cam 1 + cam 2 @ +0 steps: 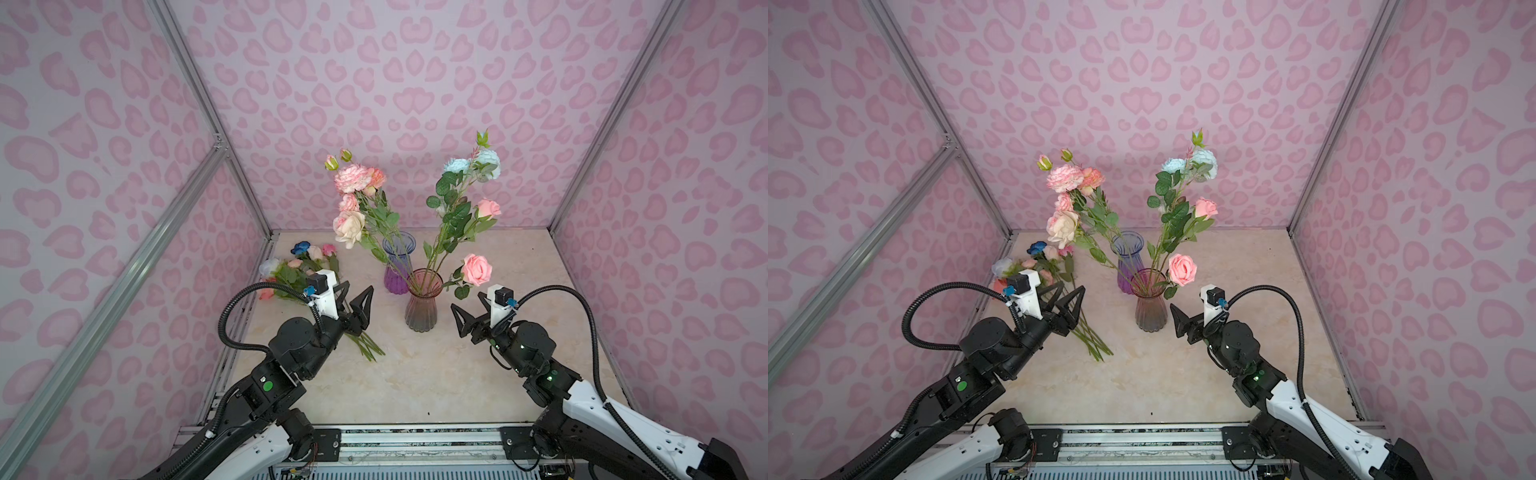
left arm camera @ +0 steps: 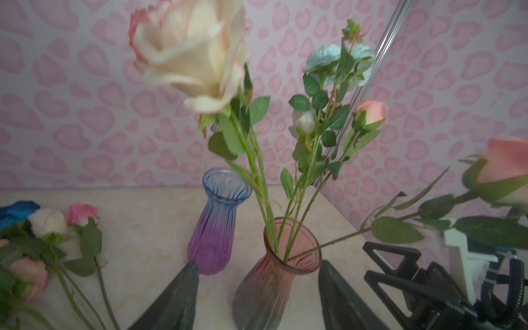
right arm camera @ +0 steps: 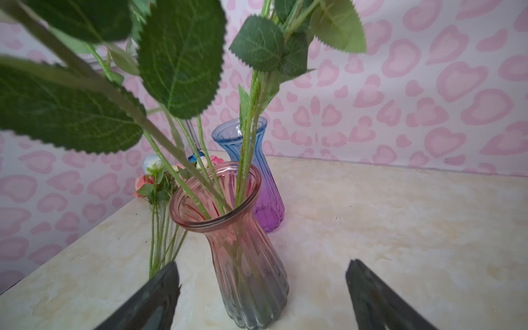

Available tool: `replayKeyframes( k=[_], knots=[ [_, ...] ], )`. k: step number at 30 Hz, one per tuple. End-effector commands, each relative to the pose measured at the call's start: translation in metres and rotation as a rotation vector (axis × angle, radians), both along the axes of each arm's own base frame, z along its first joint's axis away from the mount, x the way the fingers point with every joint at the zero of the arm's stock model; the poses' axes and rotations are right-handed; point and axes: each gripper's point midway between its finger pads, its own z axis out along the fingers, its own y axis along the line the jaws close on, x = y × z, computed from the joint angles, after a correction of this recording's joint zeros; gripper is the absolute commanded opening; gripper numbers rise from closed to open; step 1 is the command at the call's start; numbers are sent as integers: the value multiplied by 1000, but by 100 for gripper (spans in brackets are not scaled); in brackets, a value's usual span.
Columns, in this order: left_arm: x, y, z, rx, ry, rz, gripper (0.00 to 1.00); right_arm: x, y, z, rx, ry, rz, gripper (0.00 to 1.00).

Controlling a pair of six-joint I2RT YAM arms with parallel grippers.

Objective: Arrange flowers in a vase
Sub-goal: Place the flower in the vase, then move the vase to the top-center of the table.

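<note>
A ribbed pink-to-grey glass vase (image 1: 421, 301) (image 1: 1151, 303) stands mid-table and holds several flowers (image 1: 457, 216). Cream and pink blooms (image 1: 351, 226) lean left, pale blue ones (image 1: 473, 164) rise at the right, and a pink rose (image 1: 476, 269) hangs low over the rim. More flowers (image 1: 301, 266) (image 1: 1038, 262) lie in a loose bunch on the table at the left, stems toward the front. My left gripper (image 1: 357, 293) (image 2: 258, 265) hovers open and empty left of the vase (image 2: 271, 285), over those stems. On the vase's (image 3: 245, 257) right, my right gripper (image 1: 466, 302) (image 3: 263, 264) stands open and empty.
An empty blue-to-purple glass vase (image 1: 398, 266) (image 2: 214, 228) stands just behind the pink one. Pink patterned walls with aluminium posts (image 1: 232, 153) close in the marble table (image 1: 498, 374) on three sides. A metal rail (image 1: 415, 440) runs along the front edge.
</note>
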Motion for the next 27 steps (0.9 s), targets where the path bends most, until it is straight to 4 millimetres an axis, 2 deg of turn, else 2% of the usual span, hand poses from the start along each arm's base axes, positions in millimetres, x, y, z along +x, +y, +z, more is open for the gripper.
replayKeyframes(
  k=[1,4,5,8,10,14,16,18,21,24,27],
  knots=[
    [7,-3,-44,-49,121,29,68,0,2,-23,23,100,-3,92],
    [17,-20,-88,41,220,1,69,7,1,-30,25,183,-13,90],
    [20,-27,-103,83,246,-18,74,7,1,-34,8,205,-5,89],
    [29,-43,-129,94,333,-81,74,7,2,-44,-16,246,12,89],
    [34,-52,-137,48,364,-122,74,10,-1,-54,-1,287,16,86],
    [43,-73,-153,78,423,-236,75,10,-4,-69,12,328,11,85],
    [45,-91,-162,86,449,-331,71,11,-8,-72,16,335,-5,85],
    [44,-99,-183,110,494,-367,69,12,-12,-72,15,337,-15,85],
    [37,-108,-201,115,525,-411,69,13,-23,-71,25,338,-53,85],
    [32,-121,-203,112,511,-457,69,14,-35,-73,70,354,-81,86],
    [37,-127,-203,119,494,-441,69,14,-41,-74,101,364,-86,86]
  ],
)
